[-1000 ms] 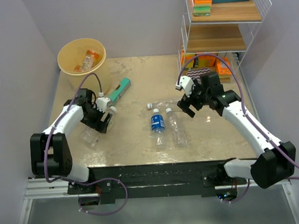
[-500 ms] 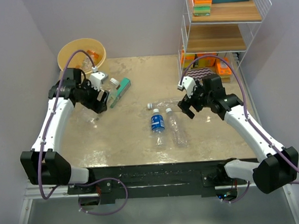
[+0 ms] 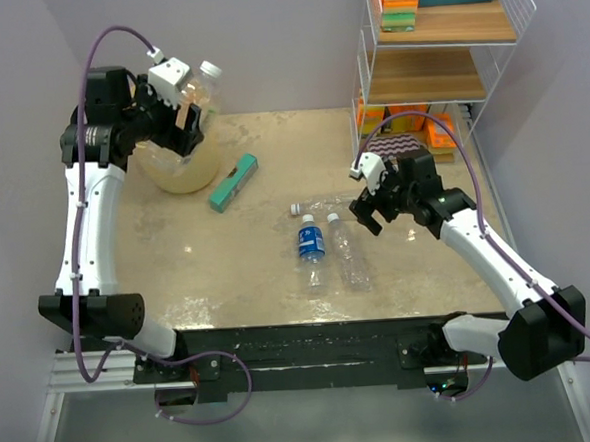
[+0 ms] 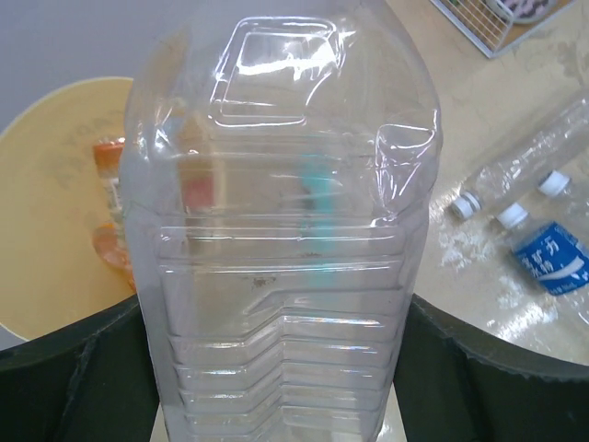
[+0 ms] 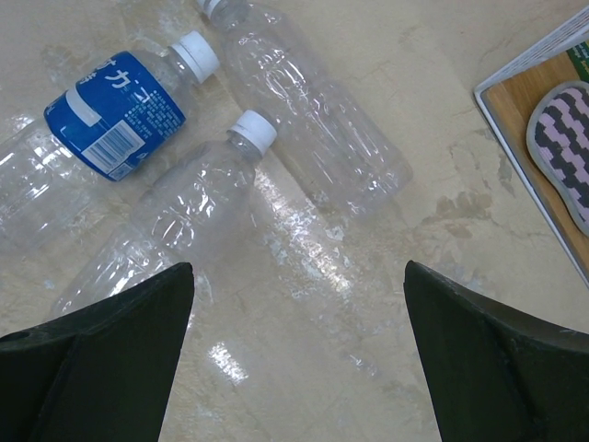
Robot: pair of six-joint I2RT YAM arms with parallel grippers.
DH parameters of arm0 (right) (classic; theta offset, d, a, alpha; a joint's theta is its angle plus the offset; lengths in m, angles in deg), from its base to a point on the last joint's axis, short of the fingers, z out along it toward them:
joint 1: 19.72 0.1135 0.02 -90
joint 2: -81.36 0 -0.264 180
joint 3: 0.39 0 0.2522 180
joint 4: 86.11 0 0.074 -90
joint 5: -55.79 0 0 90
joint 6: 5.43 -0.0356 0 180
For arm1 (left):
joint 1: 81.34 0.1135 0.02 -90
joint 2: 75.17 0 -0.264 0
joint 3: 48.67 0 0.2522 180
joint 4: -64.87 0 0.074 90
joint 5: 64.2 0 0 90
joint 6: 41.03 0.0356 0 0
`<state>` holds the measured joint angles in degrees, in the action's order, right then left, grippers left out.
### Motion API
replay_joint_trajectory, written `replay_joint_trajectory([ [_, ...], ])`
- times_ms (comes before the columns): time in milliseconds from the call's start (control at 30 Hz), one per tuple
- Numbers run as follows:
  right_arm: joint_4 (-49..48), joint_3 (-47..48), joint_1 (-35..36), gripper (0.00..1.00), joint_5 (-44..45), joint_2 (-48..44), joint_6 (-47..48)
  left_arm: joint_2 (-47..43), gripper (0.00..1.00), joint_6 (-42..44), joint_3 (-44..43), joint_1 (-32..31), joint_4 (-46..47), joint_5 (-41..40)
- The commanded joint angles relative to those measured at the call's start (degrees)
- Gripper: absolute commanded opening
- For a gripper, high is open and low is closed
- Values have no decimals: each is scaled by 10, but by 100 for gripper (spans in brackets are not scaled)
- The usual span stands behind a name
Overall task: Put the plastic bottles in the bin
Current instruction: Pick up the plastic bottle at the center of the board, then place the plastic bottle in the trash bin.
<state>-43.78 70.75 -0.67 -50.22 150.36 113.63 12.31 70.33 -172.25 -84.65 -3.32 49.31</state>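
**While the left gripper (image 3: 186, 115) has a clear bottle (image 3: 203, 84) up by the bin (image 3: 177, 173), three more lie on the table (image 3: 228, 275)**

If you go by size, the beige table comes first, with a white wire shelf rack (image 3: 366, 71) standing at its far right corner. The round tan bin sits at the far left corner, partly hidden behind the left arm. The left wrist view shows orange bottles (image 4: 109, 221) lying inside it.

The left gripper is raised well off the table, right over the bin's rim. Its fingers are clamped on the body of the clear bottle, which fills nearly the whole wrist view. The white cap tilts up and to the right in the top view.

The right gripper (image 3: 370, 211) hangs right of the table's middle, spread wide with nothing between the fingers.

Just left of it lie three bottles. The blue-labelled bottle (image 3: 310, 242) and a second clear bottle (image 3: 349, 256) are side by side, white caps toward the far edge. A third clear bottle (image 3: 324, 205) lies crosswise near those caps; can't tell if it touches them.

A flat teal box (image 3: 235, 182) lies between the bin and that group, apart from both.
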Motion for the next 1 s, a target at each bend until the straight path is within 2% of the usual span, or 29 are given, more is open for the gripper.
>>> replay_joint_trajectory([
  [0,-25,5,-3,99,-10,8,-8,28,0,-53,-66,-2,65,-41],
  [133,-26,7,-2,99,-9,12,-8,42,0,-73,-70,-1,141,-117],
  [333,-24,13,-2,99,-10,17,-6,82,0,-97,-87,-1,246,-186],
  [567,-14,26,-2,99,-15,22,0,171,0,-133,-142,10,289,-247],
  [967,12,40,-2,99,3,4,13,243,0,-176,-124,49,393,-310],
])
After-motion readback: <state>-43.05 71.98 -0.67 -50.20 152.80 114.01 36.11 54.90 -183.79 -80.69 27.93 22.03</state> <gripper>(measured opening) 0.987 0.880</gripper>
